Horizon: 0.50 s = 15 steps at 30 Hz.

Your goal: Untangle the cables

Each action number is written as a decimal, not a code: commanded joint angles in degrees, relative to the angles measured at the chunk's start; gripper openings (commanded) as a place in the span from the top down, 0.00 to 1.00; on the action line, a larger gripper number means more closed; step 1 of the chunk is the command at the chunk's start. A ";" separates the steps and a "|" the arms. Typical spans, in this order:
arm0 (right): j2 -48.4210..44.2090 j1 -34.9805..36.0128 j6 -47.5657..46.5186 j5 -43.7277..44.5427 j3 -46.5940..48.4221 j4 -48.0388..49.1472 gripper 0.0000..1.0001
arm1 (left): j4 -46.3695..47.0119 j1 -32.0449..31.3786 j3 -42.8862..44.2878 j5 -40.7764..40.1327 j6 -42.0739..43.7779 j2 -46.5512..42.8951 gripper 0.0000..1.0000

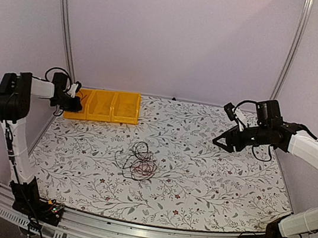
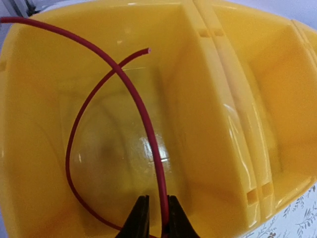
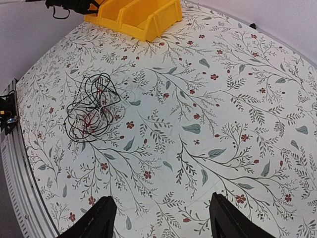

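- L gripper (image 2: 154, 222): pinched on red cable (image 2: 141, 106), which loops ahead of tips inside yellow bin (image 2: 29, 148).
- R gripper (image 3: 161, 218): spread wide, holding nothing.
- Other cables (image 3: 91, 111): tangled heap, well ahead-left of R gripper.

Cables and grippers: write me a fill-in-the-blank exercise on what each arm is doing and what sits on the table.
1. The cable pinched by the left gripper is ___.
2. The right gripper hangs ___, holding nothing.
3. The number of yellow bins in the row is ___.
4. Most strands of the tangle on the table are ___.

Missing words: red; open; three; black.
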 commanded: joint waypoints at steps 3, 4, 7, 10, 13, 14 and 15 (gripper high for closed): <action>-0.65 -0.11 1.10 -0.92 0.07 1.15 0.31 | -1.62 -0.45 -1.74 -1.94 0.16 -6.83 0.81; -0.83 -0.09 1.46 -1.21 0.04 1.11 0.31 | -1.60 -0.45 -2.24 -1.91 0.14 -7.68 0.80; -1.13 -0.13 2.00 -1.82 0.16 1.22 0.31 | -2.19 -0.50 -3.69 -2.24 -0.39 -10.27 0.74; -1.15 -0.12 2.23 -2.00 0.57 1.31 0.31 | -3.48 -0.46 -5.14 -2.59 -1.04 -13.90 0.70; -1.07 -0.12 2.31 -2.24 0.86 1.61 0.31 | -4.72 -0.45 -7.17 -3.33 -1.08 -18.25 0.68; -1.06 -0.09 2.39 -2.34 0.88 1.71 0.31 | -4.97 -0.45 -7.76 -4.06 -1.16 -19.76 0.68; -1.06 -0.13 2.38 -2.48 0.88 1.88 0.31 | -5.31 -0.45 -8.37 -4.69 -1.14 -21.17 0.68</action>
